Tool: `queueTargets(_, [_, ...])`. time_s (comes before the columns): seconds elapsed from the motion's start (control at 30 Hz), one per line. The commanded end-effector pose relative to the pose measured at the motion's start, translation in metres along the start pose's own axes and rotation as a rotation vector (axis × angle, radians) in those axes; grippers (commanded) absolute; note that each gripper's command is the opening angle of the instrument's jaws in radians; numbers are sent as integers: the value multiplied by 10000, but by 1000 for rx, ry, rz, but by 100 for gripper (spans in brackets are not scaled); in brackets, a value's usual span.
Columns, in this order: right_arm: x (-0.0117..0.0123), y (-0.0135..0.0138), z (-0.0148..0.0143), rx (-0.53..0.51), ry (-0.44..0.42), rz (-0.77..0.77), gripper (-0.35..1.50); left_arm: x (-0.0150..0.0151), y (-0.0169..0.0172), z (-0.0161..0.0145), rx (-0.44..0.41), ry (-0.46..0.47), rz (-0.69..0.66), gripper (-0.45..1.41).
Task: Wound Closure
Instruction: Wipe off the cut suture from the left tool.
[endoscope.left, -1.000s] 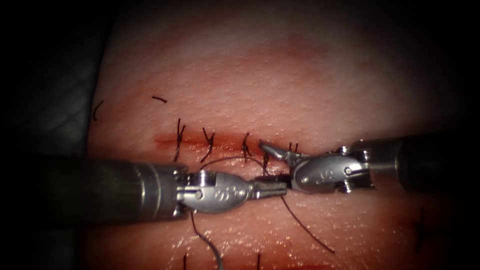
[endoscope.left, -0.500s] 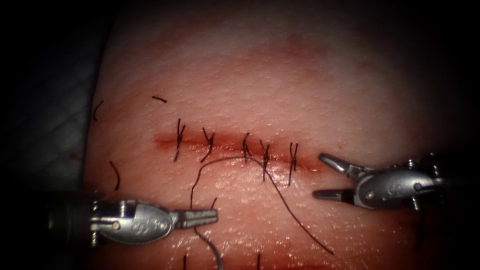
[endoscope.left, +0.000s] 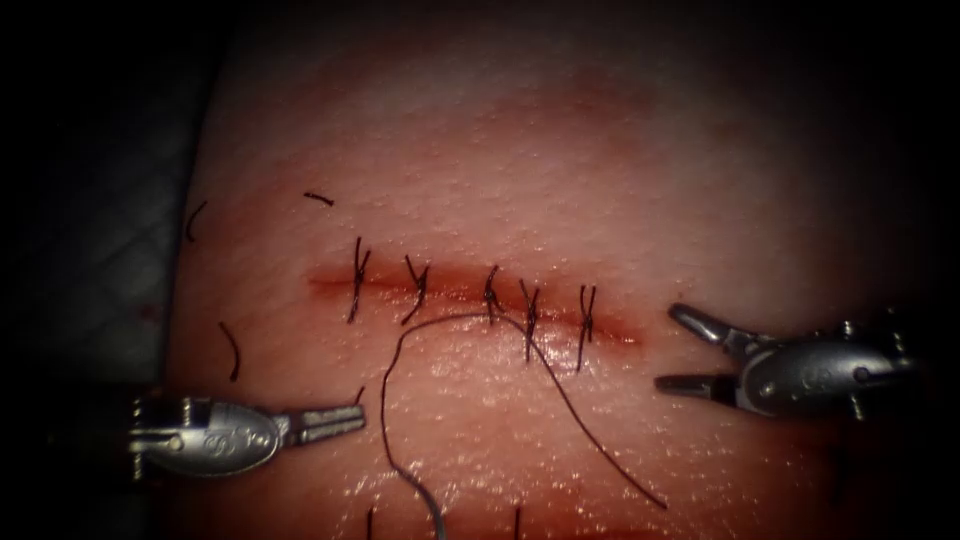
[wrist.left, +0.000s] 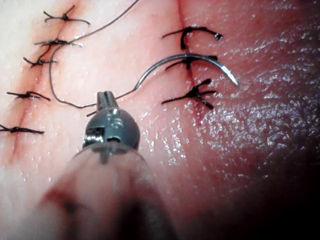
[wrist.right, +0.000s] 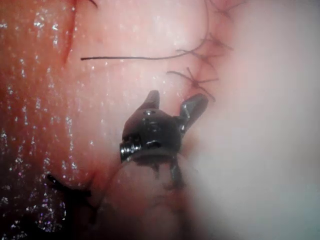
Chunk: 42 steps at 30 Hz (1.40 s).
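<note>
Jaws of the left tool (endoscope.left: 356, 414) (wrist.left: 105, 96) are brought together with a short cut piece of thread between them. It sits toward the near left corner of the tissue (endoscope.left: 560, 150), on the near side of the cut (endoscope.left: 460, 290) and below its left end.

The thread (endoscope.left: 386, 400) passes just beside the tip. In the endoscope view a small gap separates the two. In the left wrist view the strand (wrist.left: 60, 95) runs right at the tip, and contact cannot be confirmed there.

The needle (wrist.left: 190, 59) lies free on the tissue surface, held by neither tool. It rests across a stitch of a second sutured line at the near edge of the tissue. Its swaged end joins the thread close ahead of the left tool. In the endoscope view part of its curve (endoscope.left: 433, 505) shows at the near edge.

Red fluid (endoscope.left: 570, 492) glistens along that near edge.

The right tool (endoscope.left: 668, 347) (wrist.right: 176, 97) has its jaws spread wide and holds nothing. It stands just off the right end of the cut, clear of the thread.

Farther back, the cut carries five stitches (endoscope.left: 528, 318). From the fourth, one strand arcs left and runs down to the needle. A second strand runs toward the near right and ends free (endoscope.left: 660, 503).

Cut ends of thread (endoscope.left: 319, 198) lie beyond the cut and toward the left edge.
</note>
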Motion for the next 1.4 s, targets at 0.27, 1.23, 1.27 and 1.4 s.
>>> queueTargets(0.27, [-2,-9,6,-19,15,24,147,-41,9,27,-29,-111,-131,14])
queueTargets(1.23, [-3,-25,14,-18,1,46,147,-108,25,-47,-59,-176,-220,54])
queueTargets(1.27, [-2,-24,15,-18,0,48,147,-104,27,-47,-56,-179,-223,54])
queueTargets(1.4, [12,-5,20,38,-33,122,145,-64,28,-44,-52,-115,-186,52])
